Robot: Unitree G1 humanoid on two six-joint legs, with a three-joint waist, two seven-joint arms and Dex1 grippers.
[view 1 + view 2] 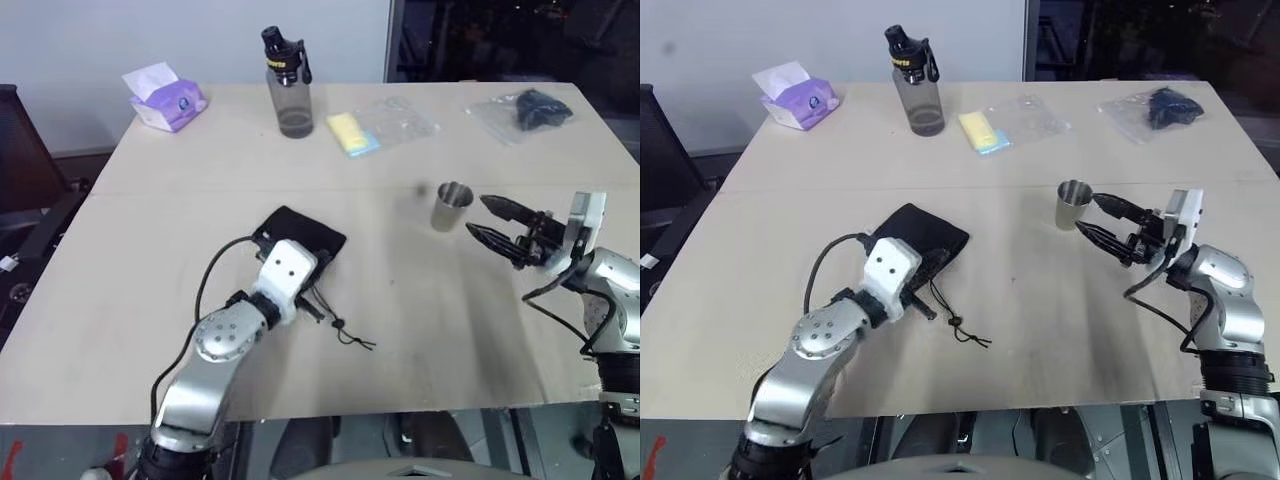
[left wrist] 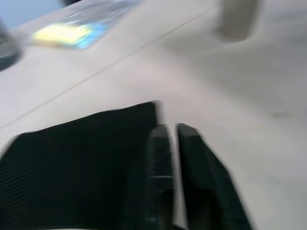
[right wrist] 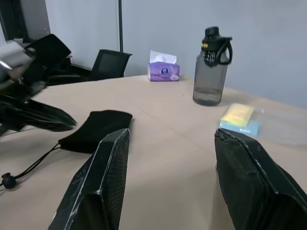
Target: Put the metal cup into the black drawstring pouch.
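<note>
Both arms have silver metal housings with white wrist blocks. A black cable loops along each forearm. The left gripper (image 1: pixel 318 262) and right gripper (image 1: pixel 492 222) each carry two black fingers.

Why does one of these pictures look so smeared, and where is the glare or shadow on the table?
Left wrist view: smeared, the black pouch and the yellow packet soft-edged. Right wrist view: sharp on the bottle and tissue box. Left eye view: the metal cup gleams and throws a faint shadow on the table; soft, even light, no harsh glare.
</note>
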